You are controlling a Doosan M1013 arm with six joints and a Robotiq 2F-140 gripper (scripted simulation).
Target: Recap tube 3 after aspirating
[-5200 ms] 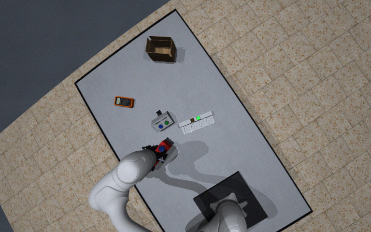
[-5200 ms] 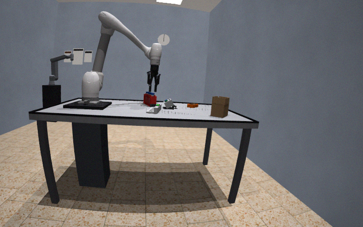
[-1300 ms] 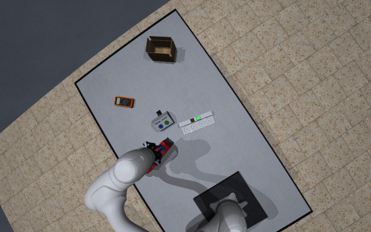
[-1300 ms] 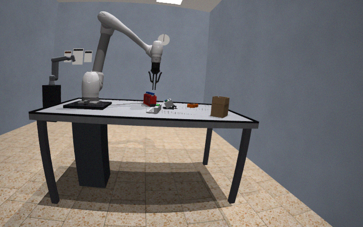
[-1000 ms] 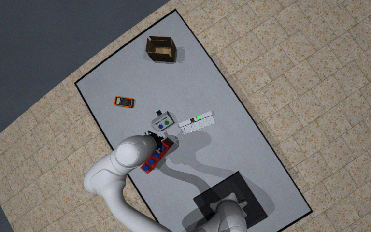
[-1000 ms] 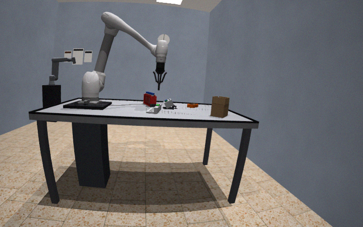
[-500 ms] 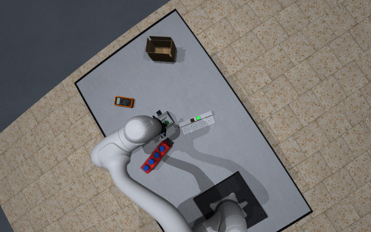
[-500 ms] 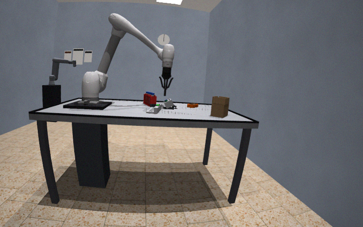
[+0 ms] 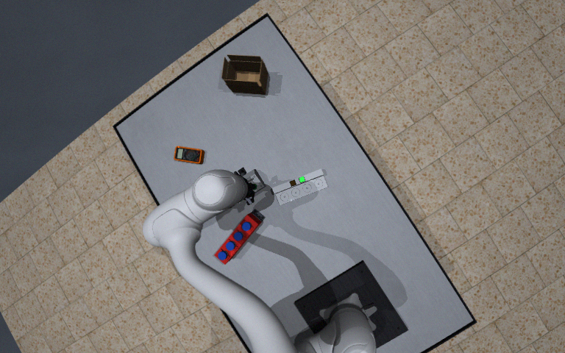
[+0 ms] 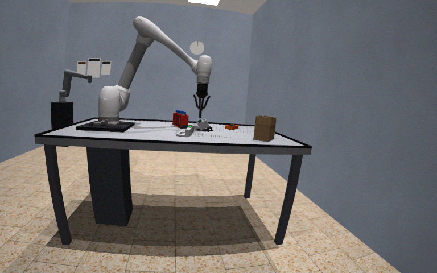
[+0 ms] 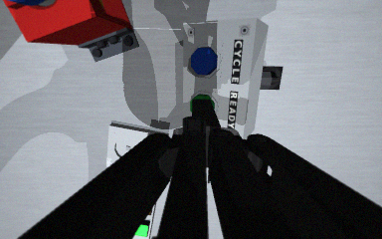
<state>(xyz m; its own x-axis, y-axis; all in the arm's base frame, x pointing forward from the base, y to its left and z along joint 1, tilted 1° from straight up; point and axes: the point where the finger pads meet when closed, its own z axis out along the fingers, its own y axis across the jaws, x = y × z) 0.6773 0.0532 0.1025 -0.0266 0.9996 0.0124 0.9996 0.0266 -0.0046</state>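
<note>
My gripper (image 11: pixel 200 114) is shut and empty, its fingertips right over the green READY key (image 11: pixel 202 98) of the key housing (image 11: pixel 221 75). The blue CYCLE key (image 11: pixel 204 61) lies just beyond it. In the side view the gripper (image 10: pixel 200 114) hangs a little above the housing (image 10: pixel 202 123). The red decapping station (image 9: pixel 237 238) holds several tubes, all with blue caps on. The white cap tray (image 9: pixel 299 187) has empty nests and its green lamp (image 9: pixel 301 179) is lit. In the top view the arm hides most of the housing.
An orange multimeter (image 9: pixel 189 154) lies left of the housing. An open cardboard box (image 9: pixel 245 74) stands at the far end of the table. The arm's black base plate (image 9: pixel 349 304) is at the near end.
</note>
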